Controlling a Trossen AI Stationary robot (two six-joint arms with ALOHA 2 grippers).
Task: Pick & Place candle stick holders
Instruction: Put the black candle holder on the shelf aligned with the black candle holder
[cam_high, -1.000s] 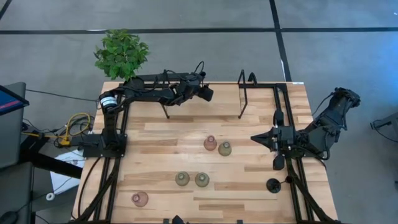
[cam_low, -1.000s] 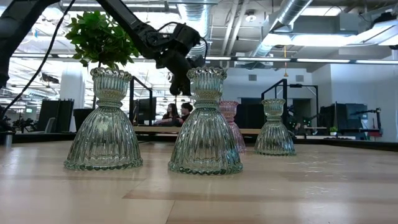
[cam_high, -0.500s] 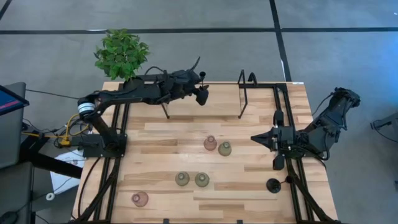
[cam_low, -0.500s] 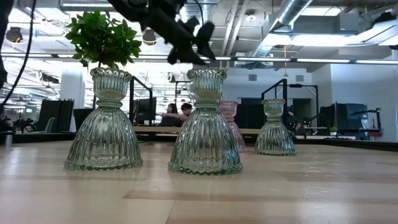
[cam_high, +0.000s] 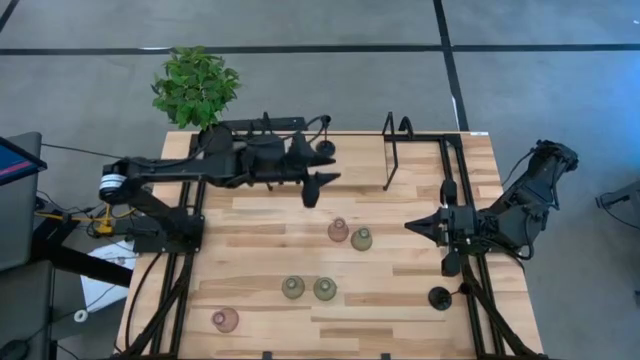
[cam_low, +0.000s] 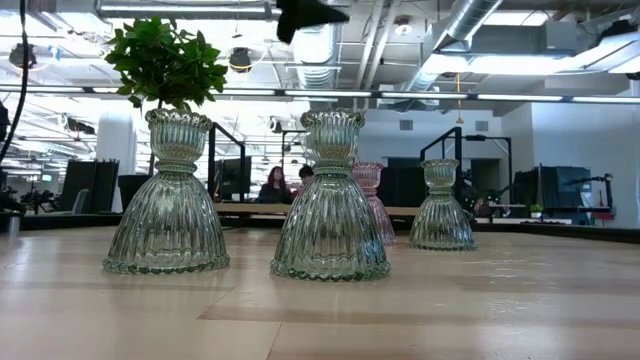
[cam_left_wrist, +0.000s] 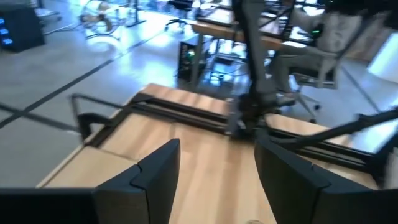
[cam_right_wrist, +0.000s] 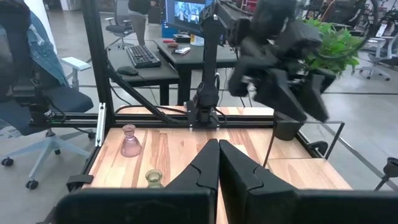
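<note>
Several squat ribbed glass candle stick holders stand on their wide bases on the wooden table: a pink one (cam_high: 338, 230) beside an olive one (cam_high: 361, 239) mid-table, two olive ones (cam_high: 293, 288) (cam_high: 325, 289) nearer, and a pink one (cam_high: 225, 320) near left. A black holder (cam_high: 438, 297) stands on its round base at the right. My left gripper (cam_high: 320, 185) hangs high over the far middle, level, open, with nothing between its fingers (cam_left_wrist: 161, 168). My right gripper (cam_high: 410, 223) waits shut at the right, above the table.
A potted green plant (cam_high: 195, 85) stands at the far left corner. A tall black wire frame (cam_high: 392, 150) stands at the far edge, right of my left gripper. Black rails (cam_high: 455, 180) run along both sides. Bare wood lies between the holders and the far edge.
My left gripper has risen well above the table, leaving the top of the low view. It has come from the far edge toward the near edge and tipped from slanting down to level. The holders have stayed where they were.
</note>
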